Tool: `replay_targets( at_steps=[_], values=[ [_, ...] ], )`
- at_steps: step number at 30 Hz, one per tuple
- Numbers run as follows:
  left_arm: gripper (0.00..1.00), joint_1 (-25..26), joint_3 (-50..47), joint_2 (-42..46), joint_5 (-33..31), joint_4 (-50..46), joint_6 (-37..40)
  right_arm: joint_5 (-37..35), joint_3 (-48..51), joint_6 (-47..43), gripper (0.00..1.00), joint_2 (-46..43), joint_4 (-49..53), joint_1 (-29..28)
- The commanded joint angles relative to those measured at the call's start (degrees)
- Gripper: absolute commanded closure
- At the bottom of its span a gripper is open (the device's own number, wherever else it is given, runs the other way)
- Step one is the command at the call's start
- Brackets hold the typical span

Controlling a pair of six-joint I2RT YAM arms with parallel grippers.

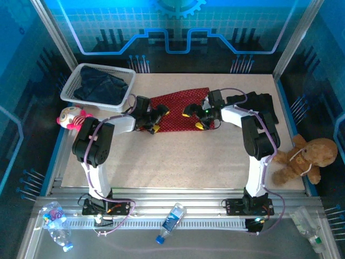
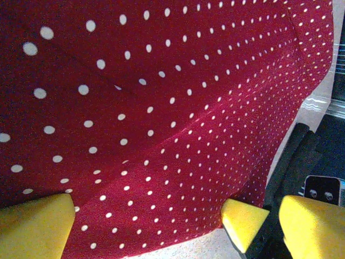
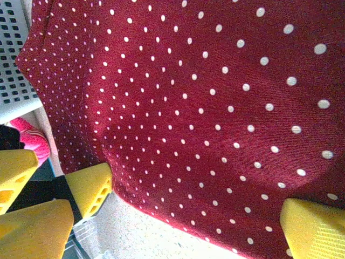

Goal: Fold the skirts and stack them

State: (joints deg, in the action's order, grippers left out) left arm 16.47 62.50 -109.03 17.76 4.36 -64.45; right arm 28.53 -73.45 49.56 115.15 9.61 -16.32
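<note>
We see the red skirt (image 1: 178,110), dotted white, spread on the table (image 1: 178,162) just right of the basket (image 1: 70,87). The left jaws and right jaws stand wide apart above its ends, clamping nothing.

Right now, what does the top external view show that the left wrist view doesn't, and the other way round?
Top external adds the surroundings: a white mesh basket holding a dark blue garment, a black garment at far right, a pink plush toy and a brown teddy bear. Left wrist adds close detail: white polka dots on the red skirt, whose edge runs between the fingers of the open left claw. Both show the red skirt and the right claw beside the left.
</note>
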Motion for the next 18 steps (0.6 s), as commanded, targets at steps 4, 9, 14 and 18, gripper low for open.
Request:
replay_targets(
  at_steps=[4, 9, 14, 18],
  values=[
    [0.01, -1.26, 1.16, 8.02, -0.80, -10.52, 10.05, -1.91, 2.16, 0.67, 0.00, -1.09, 2.09, 0.57],
    [0.01, -3.06, 3.13, 13.45, -8.15, -21.99, 20.95, -2.96, -0.37, -2.58, 0.00, -2.19, 8.99, 1.07],
    [0.01, -8.81, -0.26, 17.77, -5.80, -22.75, 22.51, -2.86, -0.29, -1.07, 0.00, -3.69, 7.56, 1.64],
    [0.01, -11.35, 0.09, 18.48, -6.17, -26.27, 26.56, -3.53, -0.05, 0.39, 0.00, -6.83, 6.61, 1.58]
  ],
)
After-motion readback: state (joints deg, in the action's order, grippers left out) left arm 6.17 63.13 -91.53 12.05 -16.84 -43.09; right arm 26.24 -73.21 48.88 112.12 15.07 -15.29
